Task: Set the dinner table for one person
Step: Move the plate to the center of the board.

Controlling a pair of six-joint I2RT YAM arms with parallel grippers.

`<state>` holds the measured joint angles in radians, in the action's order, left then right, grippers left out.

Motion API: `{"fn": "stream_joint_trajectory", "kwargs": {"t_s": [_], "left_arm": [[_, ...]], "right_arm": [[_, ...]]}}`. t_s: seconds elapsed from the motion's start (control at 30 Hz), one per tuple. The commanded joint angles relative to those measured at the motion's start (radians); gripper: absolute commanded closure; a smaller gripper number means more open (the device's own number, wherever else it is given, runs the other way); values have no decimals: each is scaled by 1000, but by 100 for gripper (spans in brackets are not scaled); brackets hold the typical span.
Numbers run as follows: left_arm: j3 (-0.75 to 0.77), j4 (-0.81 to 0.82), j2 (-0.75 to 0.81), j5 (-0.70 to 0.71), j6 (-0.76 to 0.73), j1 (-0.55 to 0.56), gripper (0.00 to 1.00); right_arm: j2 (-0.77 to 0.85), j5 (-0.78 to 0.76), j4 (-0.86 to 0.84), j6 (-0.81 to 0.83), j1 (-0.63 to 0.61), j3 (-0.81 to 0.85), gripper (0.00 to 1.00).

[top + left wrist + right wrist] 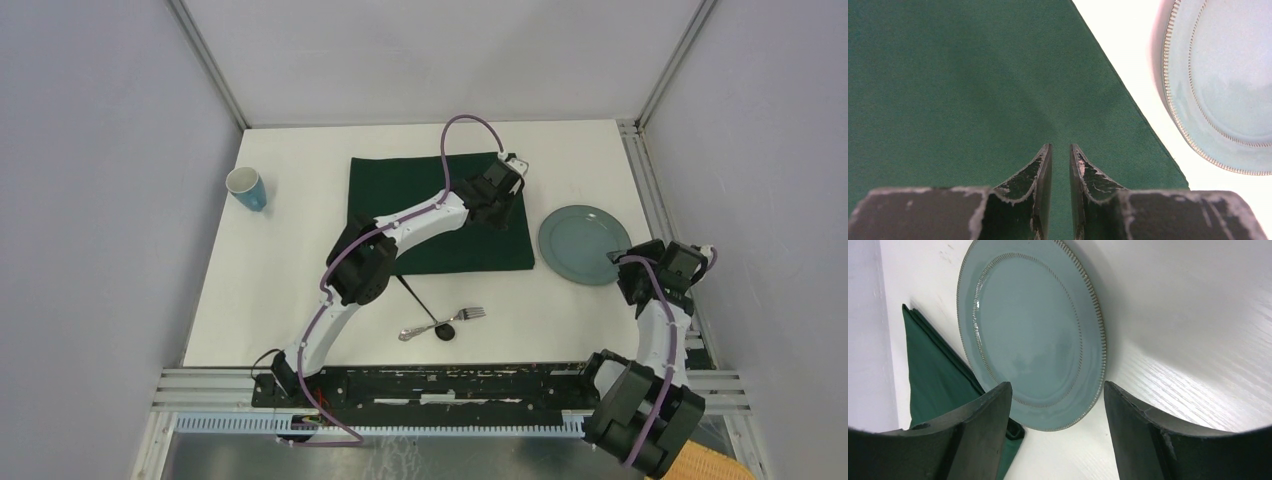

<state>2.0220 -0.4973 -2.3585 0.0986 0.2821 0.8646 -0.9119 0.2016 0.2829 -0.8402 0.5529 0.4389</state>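
Pincers: left pincer (1060, 147) almost together, only a slim gap and nothing clamped, tips down at the cloth (948, 100). Right pincer (1058, 387) wide apart, facing the plate (1033, 335).
Desk (300, 290): white, under everything, running from the arm bases to the far wall.
Risk, cloth: if I drag with the tips this low, I reckon it bunches and shoves the plate just beside it.
Risk, plate: it lies flat near the desk's right edge, so a skidding grab could push it off.
Risk, cutlery: fork (455, 316) and dark spoon (445, 330) lie close to the left arm, and a low sweep may scatter them.
Count: pincers two, cloth one, plate one, fork one, spoon one, cup (247, 187) one.
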Motion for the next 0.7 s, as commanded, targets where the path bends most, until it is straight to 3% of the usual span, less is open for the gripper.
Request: {"fn": "stream_joint_trajectory", "kwargs": {"t_s": [0.0, 0.23, 0.6, 0.67], "left_arm": [[-24, 71, 59, -21, -37, 2, 74], [-50, 95, 81, -34, -40, -1, 73], [-72, 98, 102, -49, -39, -6, 73], [-74, 99, 104, -54, -39, -8, 73]], "right_arm": [[-72, 89, -74, 8, 16, 83, 27], [-85, 158, -63, 47, 49, 138, 27], [-96, 266, -184, -17, 83, 132, 24], [-104, 295, -217, -21, 86, 126, 8]]}}
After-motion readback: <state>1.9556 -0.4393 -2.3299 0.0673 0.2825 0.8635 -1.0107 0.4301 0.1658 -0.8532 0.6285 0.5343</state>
